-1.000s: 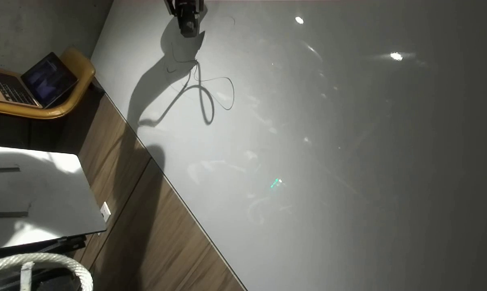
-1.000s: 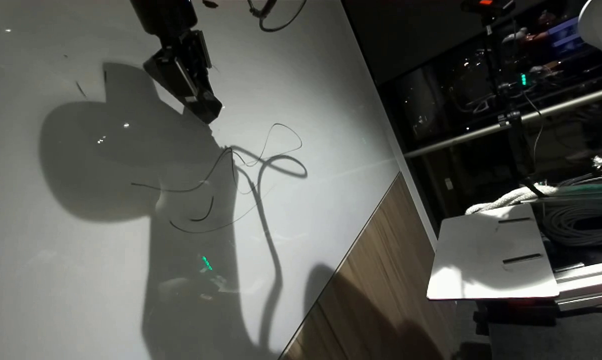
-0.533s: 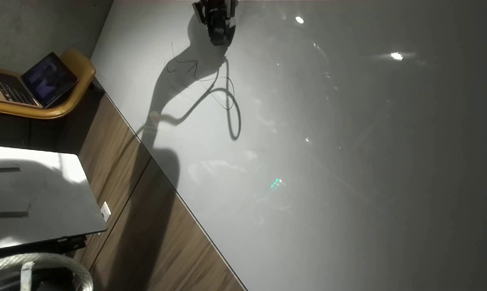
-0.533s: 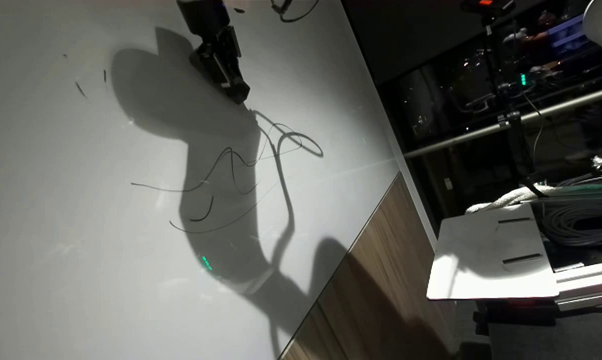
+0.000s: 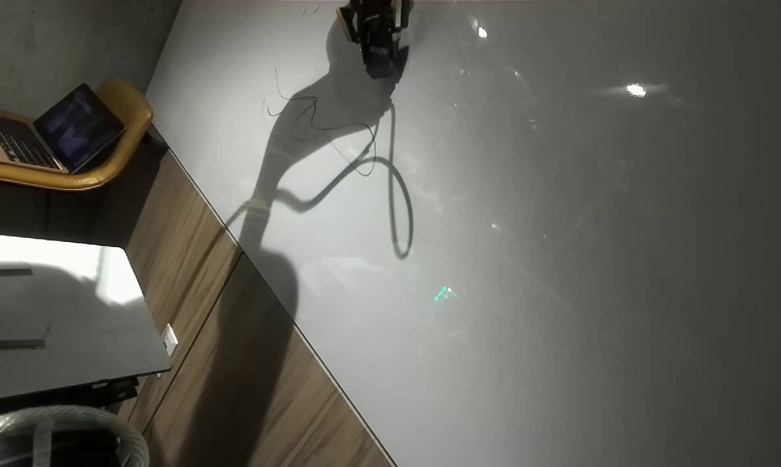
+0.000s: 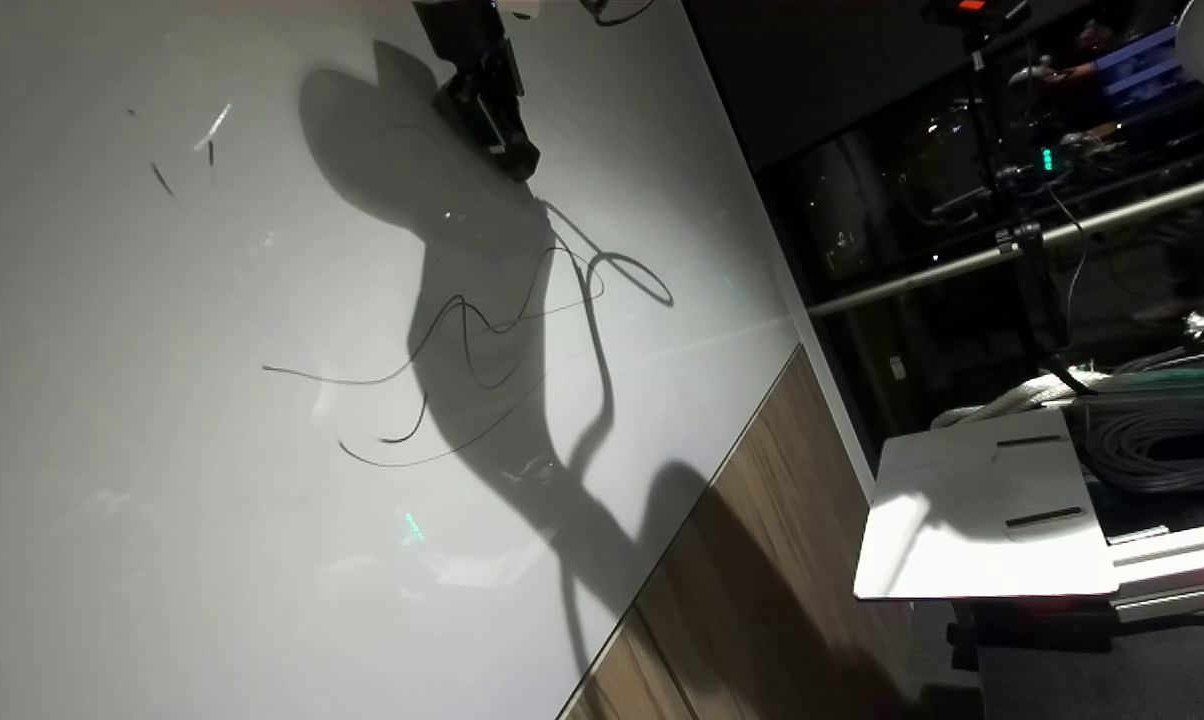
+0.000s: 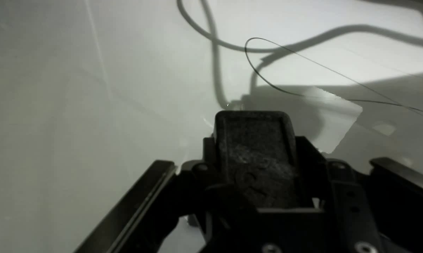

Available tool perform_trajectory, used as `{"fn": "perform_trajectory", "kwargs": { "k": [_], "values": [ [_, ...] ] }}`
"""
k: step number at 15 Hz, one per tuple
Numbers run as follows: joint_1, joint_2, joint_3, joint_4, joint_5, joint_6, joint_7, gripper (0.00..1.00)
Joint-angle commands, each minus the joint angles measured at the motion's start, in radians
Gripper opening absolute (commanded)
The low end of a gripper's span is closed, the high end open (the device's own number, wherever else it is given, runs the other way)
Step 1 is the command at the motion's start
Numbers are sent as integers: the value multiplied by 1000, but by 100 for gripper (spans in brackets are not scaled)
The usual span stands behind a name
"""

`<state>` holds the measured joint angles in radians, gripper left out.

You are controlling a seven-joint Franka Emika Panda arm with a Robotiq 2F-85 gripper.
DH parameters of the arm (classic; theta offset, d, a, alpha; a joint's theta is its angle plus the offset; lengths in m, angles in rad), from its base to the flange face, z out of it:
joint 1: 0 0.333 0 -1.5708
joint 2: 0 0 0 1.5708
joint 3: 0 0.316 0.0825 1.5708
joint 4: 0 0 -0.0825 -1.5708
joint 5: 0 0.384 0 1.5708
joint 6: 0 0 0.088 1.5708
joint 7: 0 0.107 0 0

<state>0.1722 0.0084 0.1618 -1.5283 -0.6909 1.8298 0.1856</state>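
Dark block [image 7: 257, 161] was clamped in gripper [image 7: 256, 149], held near pale surface [image 5: 559, 363]; whether touching could not be told. Thin dark lines [image 6: 459, 298] were seen nearby, partly crossed by shadow [image 6: 462, 250].

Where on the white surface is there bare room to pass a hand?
Widest: in an exterior view, the white surface right of the claw and its dark block, running to the frame edge. Smaller: the strip between the green glint and the wood panel. Crowded: around the claw, with thin dark lines close by.
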Motion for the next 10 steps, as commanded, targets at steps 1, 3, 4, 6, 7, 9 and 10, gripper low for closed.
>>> {"fn": "perform_trajectory", "kwargs": {
  "k": [1, 3, 4, 6, 7, 9, 10],
  "values": [
    [14, 8, 17, 16, 7, -16, -10, 31],
    [29, 35, 30, 45, -10, -40, -12, 31],
    [37, 51, 36, 66, -19, -54, -15, 31],
    [58, 87, 48, 118, -66, -99, -24, 31],
    [69, 107, 51, 152, -87, -129, -31, 31],
    [89, 140, 54, 218, -122, -181, -48, 31],
    [99, 157, 53, 248, -136, -204, -57, 31]
  ]
}}
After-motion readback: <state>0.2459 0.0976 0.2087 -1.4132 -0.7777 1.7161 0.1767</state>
